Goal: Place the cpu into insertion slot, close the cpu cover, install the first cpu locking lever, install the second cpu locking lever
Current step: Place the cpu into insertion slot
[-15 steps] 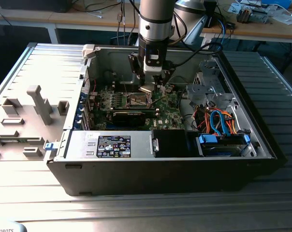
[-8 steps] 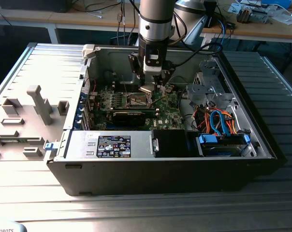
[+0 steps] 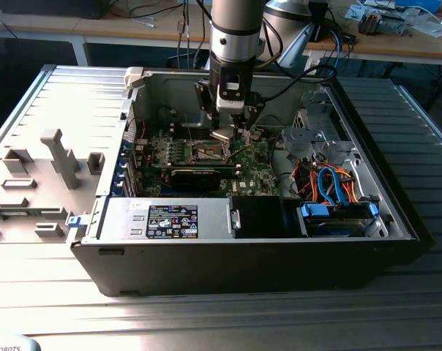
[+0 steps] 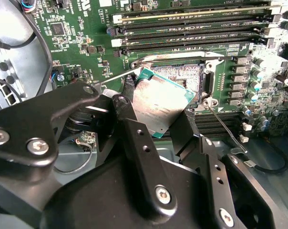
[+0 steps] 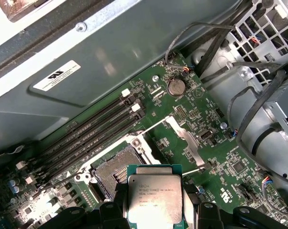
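Claw [image 4: 156, 110] pinches the cpu [image 5: 154, 198] over the insertion slot [image 5: 113, 169].
The cpu looks tilted, so it could land crooked and hurt the slot.

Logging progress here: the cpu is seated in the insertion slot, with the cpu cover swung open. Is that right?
Not quite. The cpu is not seated: the gripper holds it clear of the insertion slot, whose contacts lie bare in the first wrist view. The cpu cover is swung open, as you say.

exterior view distant, wrist views close, sharing insertion slot [image 5: 116, 168]
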### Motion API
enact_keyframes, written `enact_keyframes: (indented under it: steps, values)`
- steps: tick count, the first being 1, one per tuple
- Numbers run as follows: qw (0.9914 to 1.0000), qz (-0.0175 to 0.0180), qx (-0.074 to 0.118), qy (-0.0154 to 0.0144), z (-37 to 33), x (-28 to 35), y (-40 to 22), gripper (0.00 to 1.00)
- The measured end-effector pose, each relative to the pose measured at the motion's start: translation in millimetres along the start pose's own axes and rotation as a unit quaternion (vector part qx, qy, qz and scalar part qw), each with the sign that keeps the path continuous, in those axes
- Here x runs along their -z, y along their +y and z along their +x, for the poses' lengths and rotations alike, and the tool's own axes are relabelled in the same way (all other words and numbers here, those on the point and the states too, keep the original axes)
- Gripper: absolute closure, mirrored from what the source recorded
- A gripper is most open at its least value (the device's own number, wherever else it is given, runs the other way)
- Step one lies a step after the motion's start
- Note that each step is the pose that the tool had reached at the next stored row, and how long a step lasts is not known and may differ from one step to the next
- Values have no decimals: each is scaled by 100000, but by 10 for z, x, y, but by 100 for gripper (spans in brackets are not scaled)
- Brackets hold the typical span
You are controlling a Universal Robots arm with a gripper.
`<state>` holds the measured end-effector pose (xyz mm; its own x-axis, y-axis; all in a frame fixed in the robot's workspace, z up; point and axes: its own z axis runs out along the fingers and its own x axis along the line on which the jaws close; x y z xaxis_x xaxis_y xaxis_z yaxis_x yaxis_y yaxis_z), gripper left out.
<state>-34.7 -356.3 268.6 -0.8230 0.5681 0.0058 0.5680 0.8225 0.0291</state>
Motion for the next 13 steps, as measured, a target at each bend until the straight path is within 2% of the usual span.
enact_keyframes:
  steps: [13]
  values:
    - [99997,19,-746,-38,0,0,0,46]
